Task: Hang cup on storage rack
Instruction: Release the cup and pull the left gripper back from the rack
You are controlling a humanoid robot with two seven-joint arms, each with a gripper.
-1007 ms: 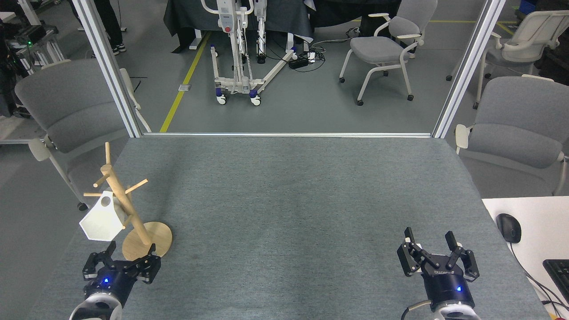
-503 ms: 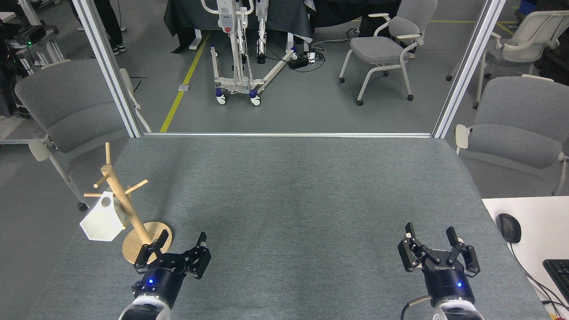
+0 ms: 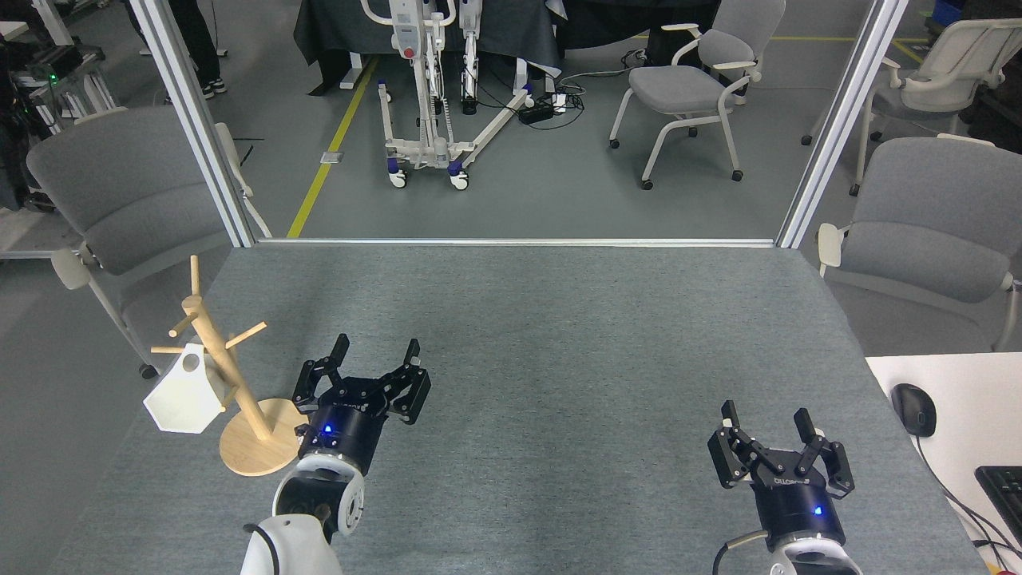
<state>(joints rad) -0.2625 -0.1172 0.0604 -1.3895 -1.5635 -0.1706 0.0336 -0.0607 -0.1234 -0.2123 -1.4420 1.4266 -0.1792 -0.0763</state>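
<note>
At the far left, a grey chair (image 3: pixel 120 200) stands on the floor just off the table (image 3: pixel 559 335) edge. The rack (image 3: pixel 227 383) stands near the table's left edge, its round base fully on the grey surface. The cup (image 3: pixel 184 393) hangs from a peg on the rack's left side, jutting out toward the edge, its small hole up near the post. Just right of the rack's base is the left end effector (image 3: pixel 375 357), fingers spread and holding nothing; its wrist lies close beside the base, not clearly touching it.

From there the table is bare across its whole middle and back, wide free room up to the metal rail along the far edge and the two slanted frame posts at the corners. The right end effector (image 3: pixel 765 417) hovers near the front right, also spread and empty, well apart from the left one.

Half a second ago the left end effector sat lower and nearer the front edge, directly before the rack's base; it has since moved up and to the right, away from the cup. The right one has barely shifted. The cup and rack are unchanged.

Right of the table, a white desk carries a black mouse (image 3: pixel 913 409) and a keyboard (image 3: pixel 1004 487) corner; another grey chair (image 3: pixel 926 231) stands behind it.
</note>
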